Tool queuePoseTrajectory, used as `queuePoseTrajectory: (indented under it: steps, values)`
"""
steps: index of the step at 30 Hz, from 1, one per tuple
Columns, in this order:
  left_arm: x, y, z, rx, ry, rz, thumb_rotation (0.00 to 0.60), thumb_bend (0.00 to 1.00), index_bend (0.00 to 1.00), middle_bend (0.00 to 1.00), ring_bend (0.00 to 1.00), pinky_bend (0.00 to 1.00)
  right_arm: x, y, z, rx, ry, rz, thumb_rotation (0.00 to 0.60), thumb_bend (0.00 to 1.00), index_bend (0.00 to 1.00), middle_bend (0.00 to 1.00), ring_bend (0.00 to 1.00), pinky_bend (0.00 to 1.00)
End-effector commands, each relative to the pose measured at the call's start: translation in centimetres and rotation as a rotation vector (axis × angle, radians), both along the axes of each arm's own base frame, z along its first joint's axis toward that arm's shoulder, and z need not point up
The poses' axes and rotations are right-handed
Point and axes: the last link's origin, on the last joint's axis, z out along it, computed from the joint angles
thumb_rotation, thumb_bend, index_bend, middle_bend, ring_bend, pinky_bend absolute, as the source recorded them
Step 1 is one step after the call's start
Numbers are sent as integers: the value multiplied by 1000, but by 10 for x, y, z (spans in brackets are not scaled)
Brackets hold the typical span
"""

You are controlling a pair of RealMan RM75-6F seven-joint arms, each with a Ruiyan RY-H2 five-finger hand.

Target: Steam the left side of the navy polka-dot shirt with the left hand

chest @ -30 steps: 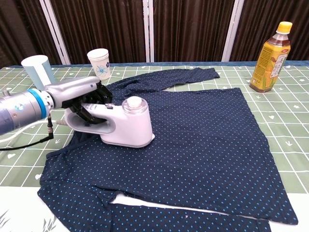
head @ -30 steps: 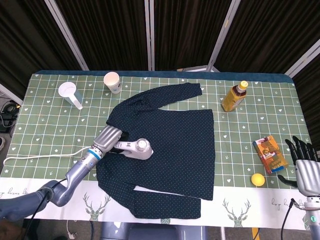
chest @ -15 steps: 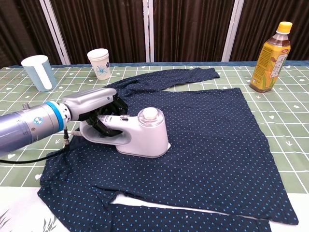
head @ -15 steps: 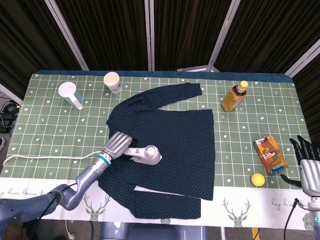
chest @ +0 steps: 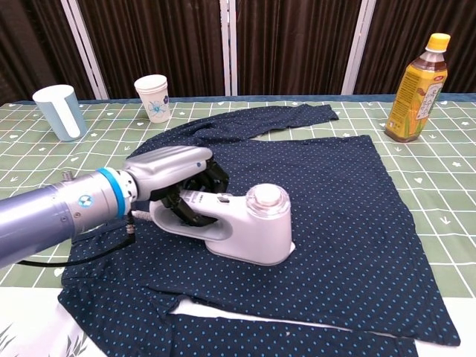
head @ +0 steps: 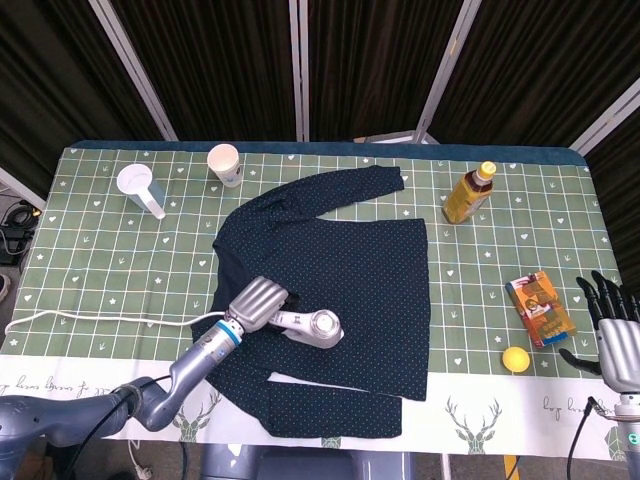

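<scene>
A table under a green checked cloth fills the middle of the head view, and the navy polka-dot shirt lies spread flat across its centre. Along the far edge stand a light blue cup at upper left, a white paper cup just right of it, and an amber drink bottle at upper right. Near the right edge lie an orange box and, just below it, a small yellow ball, while a white cord trails across the cloth at lower left.
</scene>
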Motion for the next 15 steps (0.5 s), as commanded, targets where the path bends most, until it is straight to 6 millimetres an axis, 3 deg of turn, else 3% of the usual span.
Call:
queuePoseTrajectory:
  steps: [1, 6, 15]
  values:
    - [8, -1, -4, -4, -3, -10, 600, 720, 927, 845, 806, 973, 0, 0, 0, -1, -1, 0, 600, 0, 0, 0, 0, 0]
    - [20, -9, -13, -28, -14, -32, 600, 720, 927, 845, 806, 973, -1, 1, 1, -5, -1, -4, 600, 0, 0, 0, 0, 0]
    - [14, -5, -9, -7, 17, -34, 600, 719, 927, 845, 807, 973, -1, 1, 1, -5, -1, -4, 600, 0, 0, 0, 0, 0]
